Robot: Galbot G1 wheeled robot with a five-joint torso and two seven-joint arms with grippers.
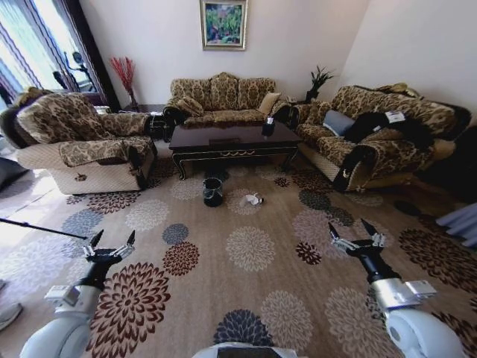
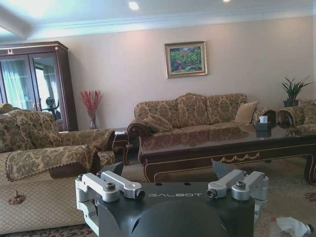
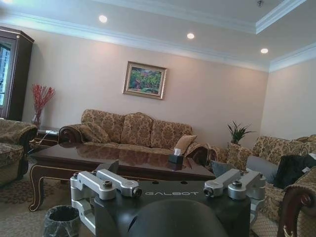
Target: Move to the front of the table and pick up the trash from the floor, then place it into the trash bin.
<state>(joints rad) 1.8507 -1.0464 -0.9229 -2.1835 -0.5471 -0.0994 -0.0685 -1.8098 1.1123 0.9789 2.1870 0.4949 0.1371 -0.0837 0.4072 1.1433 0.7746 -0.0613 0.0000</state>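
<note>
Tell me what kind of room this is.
Most likely a home living room: patterned sofas around a dark coffee table, a floral carpet, and a framed painting on the wall.

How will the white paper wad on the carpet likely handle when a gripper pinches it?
The paper wad looks crumpled and loose, so it probably squashes and weighs little. Its irregular shape and the carpet under it suggest it won't roll, though a nudge may shift it.

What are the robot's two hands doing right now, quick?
Left tool: open, holding nothing, above the carpet.
Right tool: open, holding nothing, above the carpet.
</note>
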